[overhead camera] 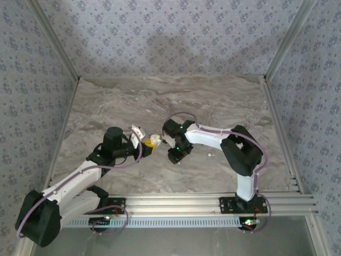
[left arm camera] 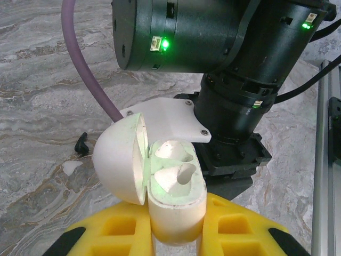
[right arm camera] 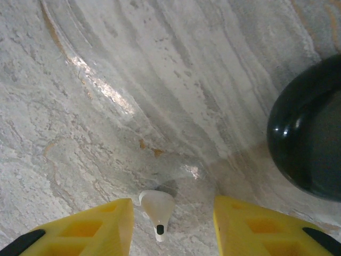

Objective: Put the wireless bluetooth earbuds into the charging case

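My left gripper is shut on the charging case, a white-cream puck held upright between the yellow fingers. Its domed lid is swung open to the left, and both moulded wells look hollow. In the top view the case hangs mid-table. Just right of it is my right gripper, pointing down. One white earbud lies on the marble, between my right gripper's open fingers and nearer the left one. A second tiny white piece, likely the other earbud, lies further right.
The right arm's black wrist hangs close behind the open case. A glossy black round shape bulges in at the right of the right wrist view. A small black bit lies on the marble left of the case. Aluminium rails border the table.
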Controlling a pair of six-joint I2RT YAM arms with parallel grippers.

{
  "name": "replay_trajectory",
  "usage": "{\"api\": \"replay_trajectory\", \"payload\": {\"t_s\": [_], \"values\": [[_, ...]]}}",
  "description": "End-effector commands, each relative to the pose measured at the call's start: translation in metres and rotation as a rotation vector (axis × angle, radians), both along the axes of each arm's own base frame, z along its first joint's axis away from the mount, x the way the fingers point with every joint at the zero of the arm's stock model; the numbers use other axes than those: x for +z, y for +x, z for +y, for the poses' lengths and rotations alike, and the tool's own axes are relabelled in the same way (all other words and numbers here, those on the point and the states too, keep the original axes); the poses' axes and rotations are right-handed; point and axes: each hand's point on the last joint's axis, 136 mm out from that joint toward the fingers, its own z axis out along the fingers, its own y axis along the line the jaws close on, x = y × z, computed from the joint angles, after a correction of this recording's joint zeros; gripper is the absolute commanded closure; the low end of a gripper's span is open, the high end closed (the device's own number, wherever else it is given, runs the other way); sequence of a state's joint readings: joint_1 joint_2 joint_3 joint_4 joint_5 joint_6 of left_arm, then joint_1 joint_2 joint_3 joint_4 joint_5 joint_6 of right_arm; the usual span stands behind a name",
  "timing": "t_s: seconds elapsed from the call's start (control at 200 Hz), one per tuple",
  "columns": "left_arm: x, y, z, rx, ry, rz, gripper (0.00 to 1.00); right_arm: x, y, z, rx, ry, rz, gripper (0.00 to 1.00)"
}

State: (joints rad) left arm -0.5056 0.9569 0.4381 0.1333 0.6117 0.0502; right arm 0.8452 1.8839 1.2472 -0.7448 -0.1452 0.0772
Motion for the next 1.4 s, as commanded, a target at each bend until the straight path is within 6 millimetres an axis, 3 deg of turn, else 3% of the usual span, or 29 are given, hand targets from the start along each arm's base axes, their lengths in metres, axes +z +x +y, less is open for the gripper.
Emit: {"api": "replay_trajectory", "payload": {"t_s": [0.0, 0.8, 0.964, 1.009, 1.394], "values": [[0.005, 0.001, 0.002, 0.009, -0.011, -0.01, 0.91, -0.007, -0.006, -0.002, 0.023, -0.034, 0.021, 0.55], [0.005, 0.002, 0.002, 0.009, -0.007, -0.007, 0.91, -0.021, -0.011, -0.008, -0.025, -0.057, 0.023, 0.63], [0.003, 0.002, 0.002, 0.008, -0.001, -0.003, 0.91, -0.013, -0.007, -0.005, -0.046, -0.029, 0.007, 0.69], [0.002, 0.003, 0.001, 0.007, 0.002, 0.0, 0.91, -0.018, -0.014, -0.013, -0.055, -0.039, 0.017, 0.69], [-0.003, 0.008, -0.003, -0.002, 0.026, 0.014, 0.92, 0.002, 0.008, -0.013, -0.224, 0.117, -0.109, 0.72]]}}
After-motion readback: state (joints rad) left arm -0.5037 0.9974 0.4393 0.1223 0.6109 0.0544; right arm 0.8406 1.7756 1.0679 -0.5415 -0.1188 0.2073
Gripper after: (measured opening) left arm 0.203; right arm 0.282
